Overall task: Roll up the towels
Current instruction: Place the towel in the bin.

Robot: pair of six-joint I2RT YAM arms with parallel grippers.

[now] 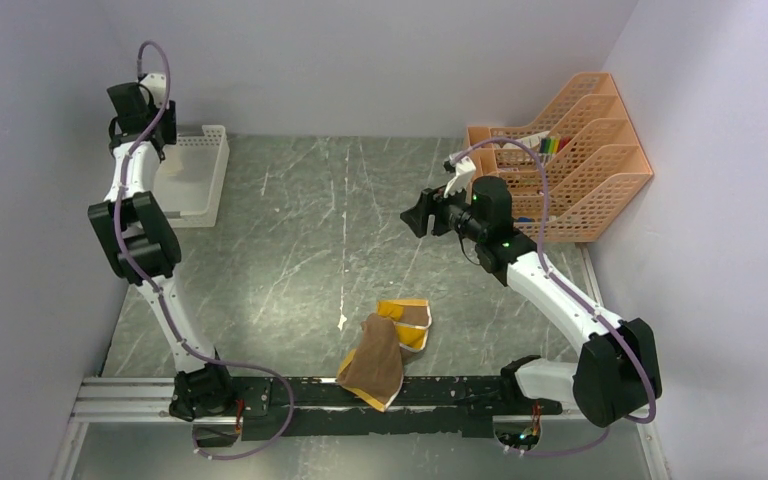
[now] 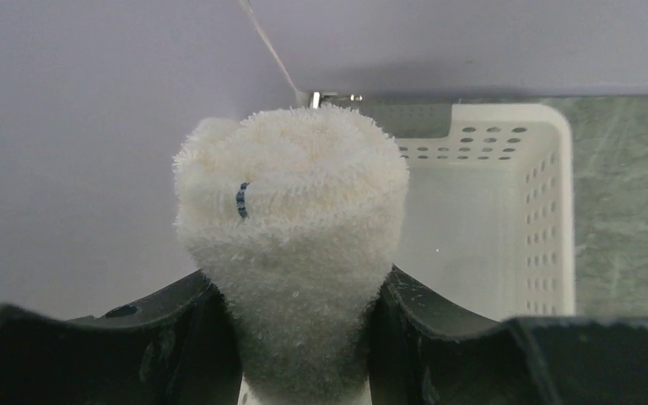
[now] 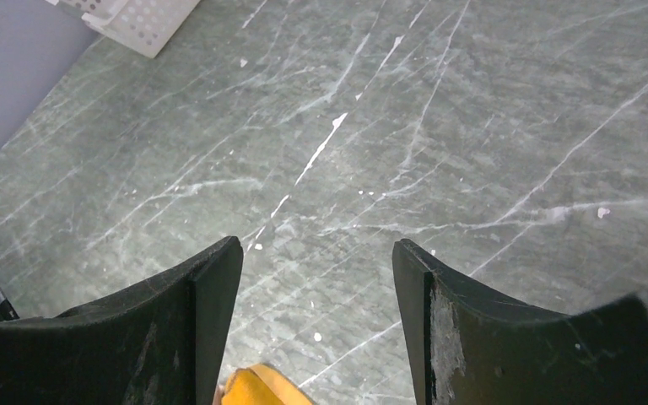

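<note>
Two arms, two towels, one of them gripped. Far left: left gripper (image 1: 141, 103) is raised at the far-left corner, next to the white basket (image 1: 217, 165). In the left wrist view its black fingers (image 2: 177, 329) are clenched on the cream towel (image 2: 291, 211), one finger on each side of the lower part. The cream towel is rolled up into a thick bundle and its fluffy end sticks out past the fingertips. A small dark mark shows on its left side. The perforated white basket sits just behind and right of the towel in that view. Cannot tell if the towel is straight over the basket or off to its side.

Centre: the grey marbled table (image 1: 290, 230) has white streaks. The brown towel (image 1: 372, 365) lies crumpled at the near edge, between the two arm bases, touched by neither arm. Its mustard-yellow side (image 1: 407, 322) is turned up at the far right part. The towel is unrolled and partly folded over itself.

Right: right gripper (image 1: 412, 214) hangs above the table, centre-right, pointing left, well apart from the brown towel. In the right wrist view the jaws stand apart and grasp nothing, with bare table between the fingers (image 3: 207, 316). A bit of yellow cloth shows at the bottom edge. Far right corner: an orange file rack (image 1: 600, 170) against the wall, holding some small coloured items, too small to name.
</note>
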